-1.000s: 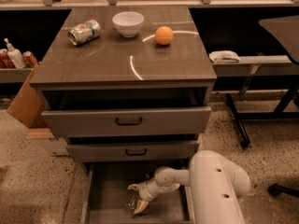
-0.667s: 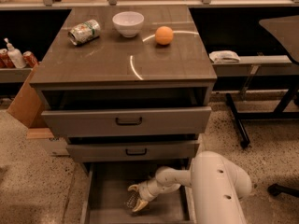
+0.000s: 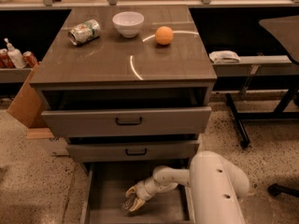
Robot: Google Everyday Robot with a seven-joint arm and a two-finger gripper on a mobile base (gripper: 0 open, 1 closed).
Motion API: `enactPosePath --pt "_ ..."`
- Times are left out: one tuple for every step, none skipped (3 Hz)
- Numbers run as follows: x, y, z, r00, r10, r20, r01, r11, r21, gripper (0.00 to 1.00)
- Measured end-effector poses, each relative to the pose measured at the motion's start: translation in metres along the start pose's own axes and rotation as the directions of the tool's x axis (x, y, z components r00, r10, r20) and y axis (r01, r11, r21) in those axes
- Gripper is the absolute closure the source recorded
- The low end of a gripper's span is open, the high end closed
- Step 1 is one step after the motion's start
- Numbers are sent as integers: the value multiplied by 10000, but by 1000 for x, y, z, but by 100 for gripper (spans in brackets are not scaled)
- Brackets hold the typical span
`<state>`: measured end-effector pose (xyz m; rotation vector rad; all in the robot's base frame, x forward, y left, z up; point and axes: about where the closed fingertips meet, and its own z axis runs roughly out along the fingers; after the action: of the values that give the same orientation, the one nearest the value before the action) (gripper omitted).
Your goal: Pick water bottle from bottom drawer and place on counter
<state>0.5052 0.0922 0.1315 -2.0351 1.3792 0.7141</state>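
Observation:
The bottom drawer (image 3: 105, 181) is pulled open at the foot of the cabinet. My gripper (image 3: 132, 197) reaches down into it from the white arm at the lower right. Its pale fingers (image 3: 137, 205) sit around a small crinkled clear object, the water bottle (image 3: 126, 203), which lies on the drawer floor. Most of the bottle is hidden by the fingers. The counter (image 3: 112, 59) above is grey-brown wood grain with thin white curved marks.
On the counter stand a crushed green-and-white can (image 3: 84, 31), a white bowl (image 3: 128, 23) and an orange (image 3: 164, 35). Two wider drawers with black handles (image 3: 129, 121) stick out above the bottom one. A cardboard box (image 3: 25, 105) stands left, a desk frame (image 3: 252, 64) right.
The gripper stays at the bottle in the bottom drawer; it has shifted only slightly. Nothing on the counter has moved.

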Motion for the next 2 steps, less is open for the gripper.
enactPosePath --pt "-7 -3 -3 9998 -172 63 172 9998 69 100" --pt "-17 -9 -13 9993 -375 -1 375 9984 417 100"
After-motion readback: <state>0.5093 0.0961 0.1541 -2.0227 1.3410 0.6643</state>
